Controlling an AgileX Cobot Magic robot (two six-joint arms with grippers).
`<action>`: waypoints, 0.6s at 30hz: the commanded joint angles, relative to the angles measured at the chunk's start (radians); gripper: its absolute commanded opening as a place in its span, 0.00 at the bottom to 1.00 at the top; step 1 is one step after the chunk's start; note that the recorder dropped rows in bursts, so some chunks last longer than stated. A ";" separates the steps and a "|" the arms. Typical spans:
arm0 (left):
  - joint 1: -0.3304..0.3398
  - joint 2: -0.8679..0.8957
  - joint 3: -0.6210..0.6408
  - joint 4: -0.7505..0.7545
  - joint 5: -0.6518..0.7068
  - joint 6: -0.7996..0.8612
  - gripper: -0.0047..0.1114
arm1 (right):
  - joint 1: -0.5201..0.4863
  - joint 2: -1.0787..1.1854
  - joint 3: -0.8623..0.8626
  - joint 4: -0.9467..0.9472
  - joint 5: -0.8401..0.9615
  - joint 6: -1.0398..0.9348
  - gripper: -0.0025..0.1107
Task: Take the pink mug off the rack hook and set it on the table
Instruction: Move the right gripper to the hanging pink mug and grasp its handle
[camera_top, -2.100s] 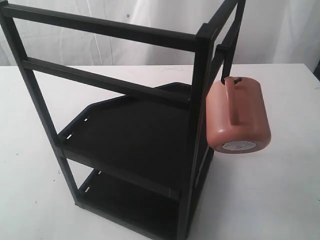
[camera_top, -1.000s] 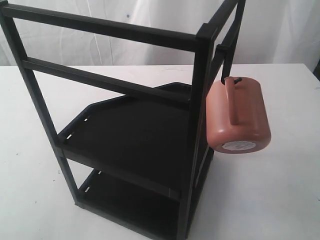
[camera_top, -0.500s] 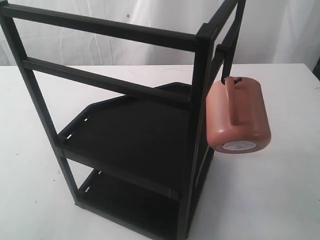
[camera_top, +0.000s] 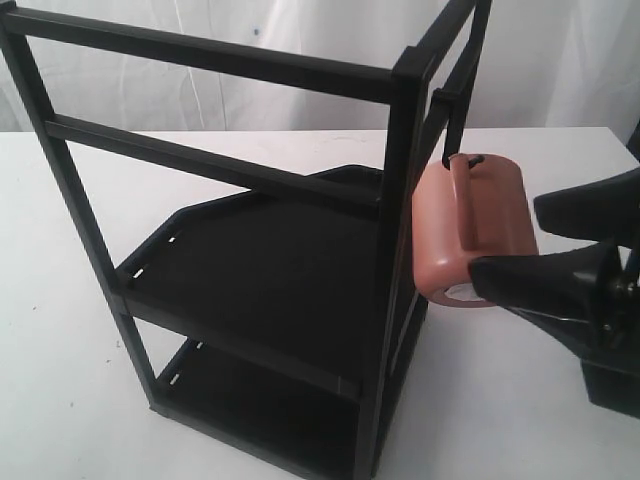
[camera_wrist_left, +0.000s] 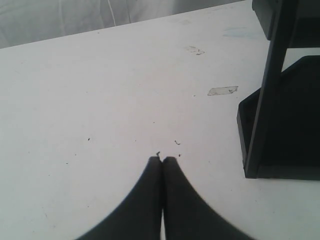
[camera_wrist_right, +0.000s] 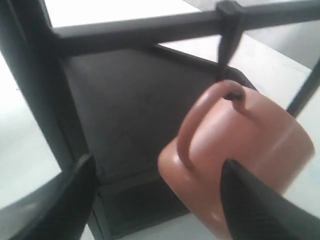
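Note:
The pink mug (camera_top: 470, 215) hangs by its loop handle from the rack hook (camera_top: 470, 160), base sticker facing down and forward, beside the rack (camera_top: 400, 150) upright. My right gripper (camera_top: 508, 238) comes in from the right, open, one finger (camera_top: 535, 280) in front of the mug's base and the other (camera_top: 590, 205) to the right of the mug. In the right wrist view the mug (camera_wrist_right: 250, 135) sits on the hook (camera_wrist_right: 233, 95) just ahead of the open gripper (camera_wrist_right: 157, 162), not clamped. My left gripper (camera_wrist_left: 162, 160) is shut and empty over the table (camera_wrist_left: 100, 100).
The rack's two black shelf trays (camera_top: 260, 260) fill the left and middle of the exterior view. White table (camera_top: 520, 400) lies below and right of the mug. A rack foot (camera_wrist_left: 257, 150) and a scrap of tape (camera_wrist_left: 222, 90) are near the left gripper.
My right gripper has come into the exterior view from the right and now nears the mug. The mug still hangs in the same place.

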 joint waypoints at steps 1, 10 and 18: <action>0.002 -0.005 0.005 -0.006 -0.001 -0.002 0.04 | 0.016 0.032 -0.007 0.122 -0.035 -0.141 0.60; 0.002 -0.005 0.005 -0.006 -0.001 -0.002 0.04 | 0.016 0.113 -0.007 0.120 -0.093 -0.146 0.59; 0.002 -0.005 0.005 -0.006 -0.001 -0.002 0.04 | 0.016 0.147 -0.007 0.155 -0.121 -0.163 0.56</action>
